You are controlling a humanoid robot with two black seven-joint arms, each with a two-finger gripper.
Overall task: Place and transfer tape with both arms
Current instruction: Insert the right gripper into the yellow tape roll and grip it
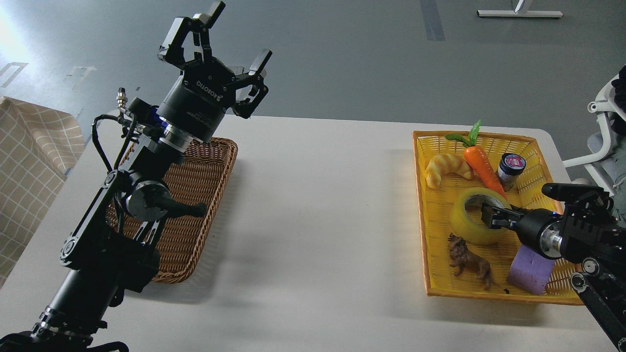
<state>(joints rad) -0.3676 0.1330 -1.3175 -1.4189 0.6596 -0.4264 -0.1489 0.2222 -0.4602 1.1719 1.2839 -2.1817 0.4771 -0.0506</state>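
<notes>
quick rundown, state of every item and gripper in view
tape: on its side in the yellow basket, right gripper at its core
right gripper: jaw state unclear
left gripper: open, empty, raised
wicker basket: nothing visible inside
carrot: lying flat
jar: upright, lid on

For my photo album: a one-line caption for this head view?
Right gripper reaches into the tape roll; left gripper waits open.

We see translucent yellow tape roll (477, 216) at three o'clock, in our yellow woven plastic basket (430, 244); brown wicker basket (195, 205) at nine o'clock.
</notes>
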